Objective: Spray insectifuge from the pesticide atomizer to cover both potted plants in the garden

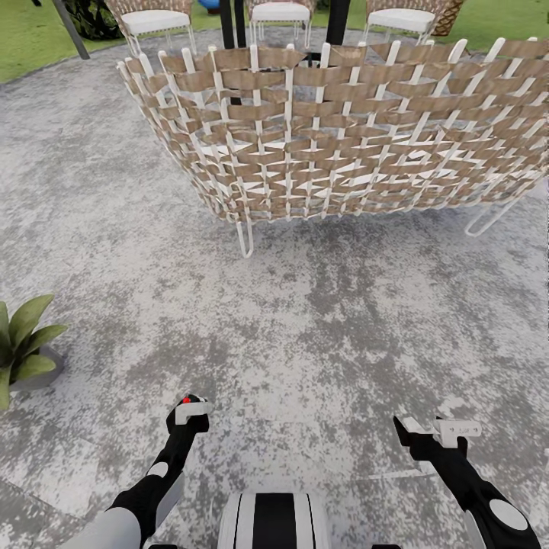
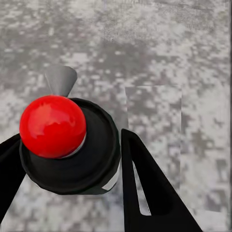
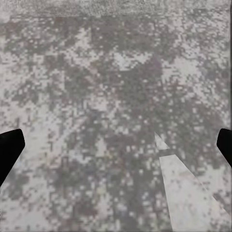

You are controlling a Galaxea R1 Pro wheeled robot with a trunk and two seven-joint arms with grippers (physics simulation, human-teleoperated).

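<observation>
Between the two black fingers of my left gripper (image 2: 72,162) sits the pesticide atomizer (image 2: 58,130), seen end-on as a glossy red knob on a round black cap with a grey cone behind it. From the head camera that left gripper (image 1: 189,410) is low, left of centre, with a red dot on top. One potted plant (image 1: 21,343), pointed green leaves in a small grey pot, stands on the paving at the far left, ahead and left of that gripper. My right gripper (image 1: 431,433) hovers open over bare paving, its fingertips (image 3: 9,147) far apart.
A big woven wicker chair (image 1: 343,130) on white wire legs stands straight ahead across the grey mottled patio (image 1: 305,328). More white-cushioned chairs (image 1: 156,19) and dark posts stand behind it. Green lawn (image 1: 30,38) borders the patio at the back left.
</observation>
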